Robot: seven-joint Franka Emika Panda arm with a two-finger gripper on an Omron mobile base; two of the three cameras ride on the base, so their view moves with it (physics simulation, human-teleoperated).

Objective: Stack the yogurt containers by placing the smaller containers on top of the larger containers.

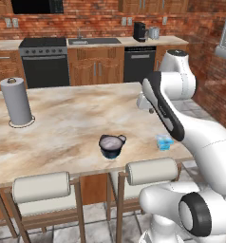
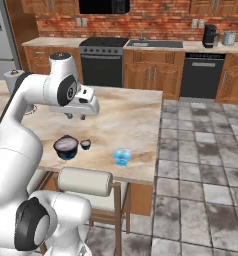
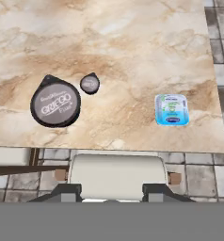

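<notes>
Three yogurt containers stand near the front edge of the marble island. The larger one is a squat navy tub (image 1: 111, 146) (image 2: 67, 147) (image 3: 55, 105) with a grey foil lid. Right beside it sits a tiny dark-topped pot (image 2: 85, 144) (image 3: 90, 84). A small light-blue cup (image 1: 164, 142) (image 2: 122, 156) (image 3: 171, 109) stands apart, nearer the island's right end. My gripper (image 2: 75, 116) (image 1: 150, 110) (image 3: 111, 190) hangs well above the counter, in front of the containers. It is open, with nothing between its fingers.
A tall grey paper-towel roll (image 1: 16, 101) stands at the island's far left. Two padded stools (image 1: 41, 186) (image 1: 150, 171) are tucked against the front edge. The island (image 3: 132, 42) ends just right of the light-blue cup, above the tiled floor (image 2: 201, 165).
</notes>
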